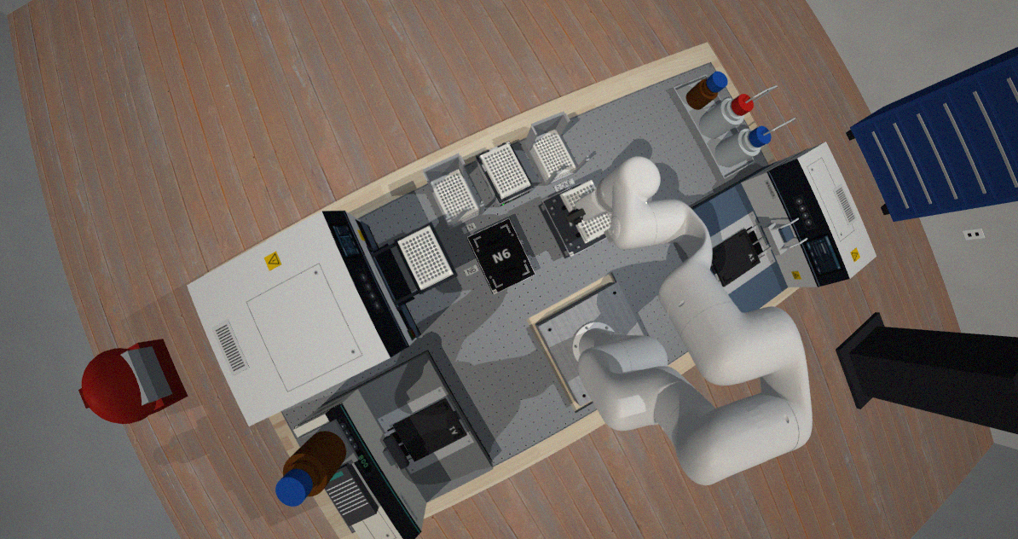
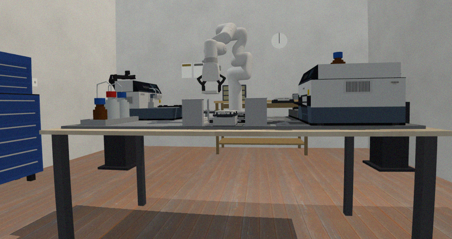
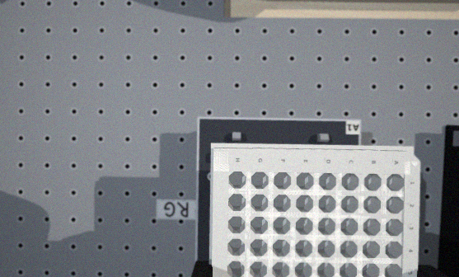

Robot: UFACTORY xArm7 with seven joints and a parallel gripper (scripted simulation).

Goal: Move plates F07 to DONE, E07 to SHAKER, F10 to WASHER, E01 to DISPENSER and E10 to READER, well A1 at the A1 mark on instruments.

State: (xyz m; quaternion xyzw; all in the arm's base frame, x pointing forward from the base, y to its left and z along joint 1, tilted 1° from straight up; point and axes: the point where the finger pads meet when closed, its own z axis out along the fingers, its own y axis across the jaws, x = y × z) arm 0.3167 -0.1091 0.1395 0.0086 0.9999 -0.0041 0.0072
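Observation:
My gripper (image 2: 211,87) is shut on a white well plate (image 3: 313,210) and holds it level in the air above the dark regrip nest RG (image 3: 278,132). The plate also shows in the overhead view (image 1: 585,211), partly under my wrist. Its label is not readable. Its row letters run H to A, with A on the side of the nest's A1 mark (image 3: 353,127). Another white plate (image 1: 425,256) lies on the READER drawer. The nests of the WASHER (image 1: 737,254) and the DISPENSER (image 1: 427,428) are dark and bare.
Three white plates stand in a row at the deck's far edge (image 1: 504,168), two of them in walled racks (image 1: 454,194) (image 1: 552,152). The black N6 nest (image 1: 502,255) lies left of RG. Reagent bottles (image 1: 733,112) stand at the far right corner.

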